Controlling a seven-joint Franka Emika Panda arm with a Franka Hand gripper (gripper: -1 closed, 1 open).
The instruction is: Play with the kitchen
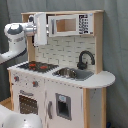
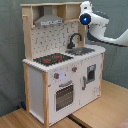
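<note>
The kitchen (image 1: 65, 95) is a white and light-wood toy unit with a grey hood (image 2: 50, 21), a black faucet (image 1: 85, 59), a sink (image 1: 72, 73), a red-ringed hob (image 1: 37, 66) and an oven door (image 1: 29, 105). In the first exterior view my gripper (image 1: 42, 42) points sideways in front of the upper left of the kitchen, above the hob and touching nothing I can see. In the second exterior view the arm's wrist (image 2: 87, 17) with a blue light sits by the top right corner of the kitchen (image 2: 60, 75), and the gripper is hidden.
A white microwave-like panel (image 1: 65, 25) fills the top shelf. The countertop rounds off beyond the sink (image 1: 100, 80). The arm's white links (image 1: 15, 42) stand to the first exterior view's left. The kitchen stands on a wooden table (image 2: 107, 107) before a grey curtain (image 2: 10, 50).
</note>
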